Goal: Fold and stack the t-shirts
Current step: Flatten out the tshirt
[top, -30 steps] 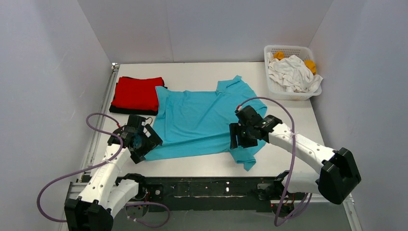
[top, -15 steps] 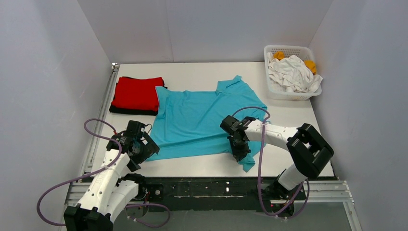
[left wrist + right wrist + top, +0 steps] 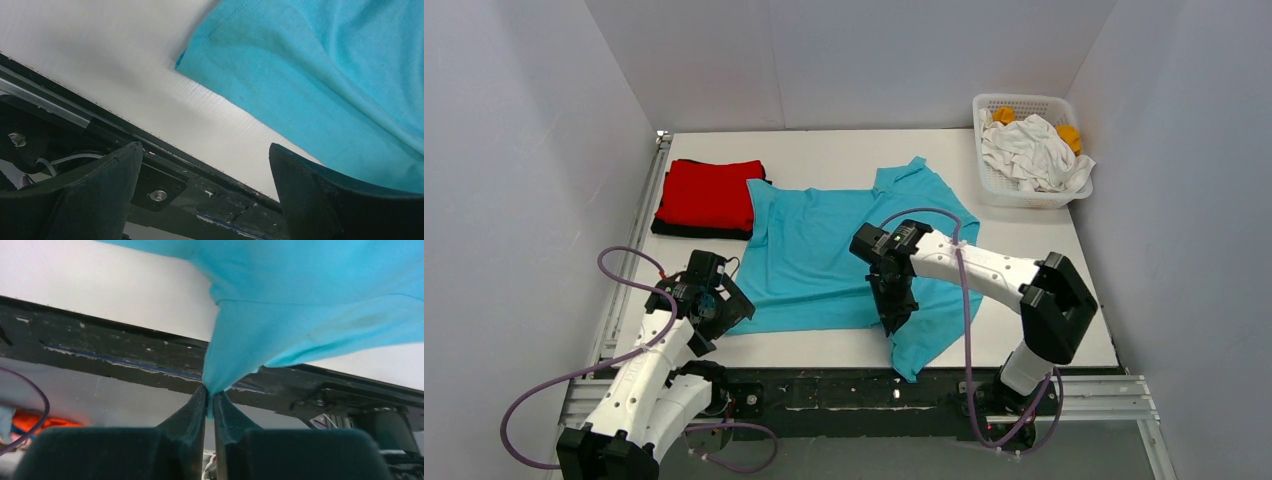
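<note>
A turquoise t-shirt [image 3: 824, 250] lies spread on the white table. My right gripper [image 3: 892, 312] is shut on a fold of its near right part and holds it lifted; the cloth [image 3: 280, 315] hangs stretched from the shut tips [image 3: 210, 396]. My left gripper [image 3: 712, 310] is open and empty by the shirt's near left corner [image 3: 192, 60], jaws wide apart over the table's front edge. A folded red t-shirt [image 3: 709, 193] lies on a folded black one [image 3: 686, 229] at the far left.
A white lattice basket [image 3: 994, 185] at the far right corner holds white [image 3: 1034, 152] and orange [image 3: 1070, 135] shirts. The black front rail [image 3: 864, 390] runs along the near edge. Grey walls enclose the table on three sides.
My right gripper has moved left and toward the near edge, dragging the shirt's near right part the same way. The left gripper drew back slightly toward the near left, then stayed.
</note>
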Controlling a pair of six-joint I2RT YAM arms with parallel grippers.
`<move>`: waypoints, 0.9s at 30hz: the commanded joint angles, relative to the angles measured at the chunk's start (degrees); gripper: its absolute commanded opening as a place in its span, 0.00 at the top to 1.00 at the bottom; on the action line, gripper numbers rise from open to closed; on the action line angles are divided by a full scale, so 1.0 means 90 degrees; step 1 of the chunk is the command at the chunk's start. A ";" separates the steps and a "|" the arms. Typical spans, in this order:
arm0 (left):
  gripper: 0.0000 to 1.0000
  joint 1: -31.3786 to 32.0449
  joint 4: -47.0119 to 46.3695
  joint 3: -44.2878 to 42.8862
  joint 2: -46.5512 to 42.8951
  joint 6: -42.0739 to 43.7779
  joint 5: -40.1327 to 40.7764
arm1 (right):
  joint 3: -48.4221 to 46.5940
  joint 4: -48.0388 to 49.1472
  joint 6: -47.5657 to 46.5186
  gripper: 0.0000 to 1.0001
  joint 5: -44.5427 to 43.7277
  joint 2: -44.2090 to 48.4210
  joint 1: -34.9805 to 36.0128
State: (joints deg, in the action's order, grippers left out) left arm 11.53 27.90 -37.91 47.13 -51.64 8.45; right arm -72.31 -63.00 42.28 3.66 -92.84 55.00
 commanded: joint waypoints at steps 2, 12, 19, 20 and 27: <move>0.00 0.0028 0.0608 0.0046 0.0124 -0.0003 0.0079 | -0.0110 0.0966 0.0089 0.67 0.1313 -0.0743 0.0047; 0.01 0.0020 0.0553 0.0032 0.0310 -0.0008 -0.0085 | 0.1174 0.1569 0.0088 0.21 0.0149 0.1469 -0.0139; 0.00 0.0027 0.0250 0.0154 0.0361 -0.0001 -0.0300 | 0.2972 0.3109 0.0037 0.20 0.0501 0.2309 -0.1792; 0.00 0.0028 0.0218 0.0180 0.0350 -0.0029 -0.0307 | 0.3246 0.3465 -0.0042 0.19 0.0651 0.2309 -0.2077; 0.01 0.0027 0.0285 0.0095 0.0412 -0.0068 -0.0397 | 0.3707 0.3969 -0.0580 0.18 0.0675 0.1732 -0.2916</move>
State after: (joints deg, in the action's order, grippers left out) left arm 11.53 24.45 -37.41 49.95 -51.68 5.37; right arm -40.42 -32.97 40.18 8.84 -75.55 31.40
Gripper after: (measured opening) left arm 0.993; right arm 0.821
